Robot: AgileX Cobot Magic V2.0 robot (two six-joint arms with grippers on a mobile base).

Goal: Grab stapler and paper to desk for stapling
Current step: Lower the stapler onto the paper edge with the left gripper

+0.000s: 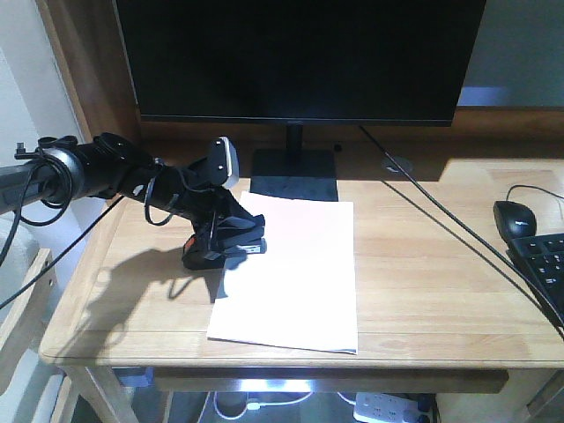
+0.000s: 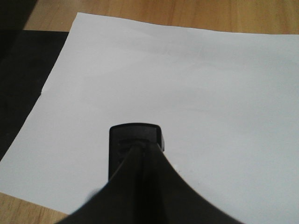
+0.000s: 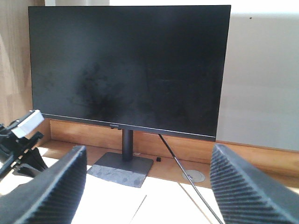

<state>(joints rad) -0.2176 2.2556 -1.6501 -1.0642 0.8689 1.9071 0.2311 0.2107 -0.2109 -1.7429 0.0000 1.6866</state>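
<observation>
White paper (image 1: 295,273) lies flat at centre of the front view on the wood desk (image 1: 423,282), w/ its far edge just beside the monitor base (image 1: 294,175). My left gripper (image 1: 231,248) sits at centre-left over the sheet's left edge, pinching the stapler (image 1: 211,247); orange patch shows at its rear. In left wrist view the black stapler nose sits at lower centre between the fingers, paper filling most of the frame. Right gripper (image 3: 147,186) is spread wide, pads at the lower corners of its wrist view, facing the dark monitor (image 3: 128,67). Mouse (image 1: 515,218) and keyboard (image 1: 546,264) at right edge.
</observation>
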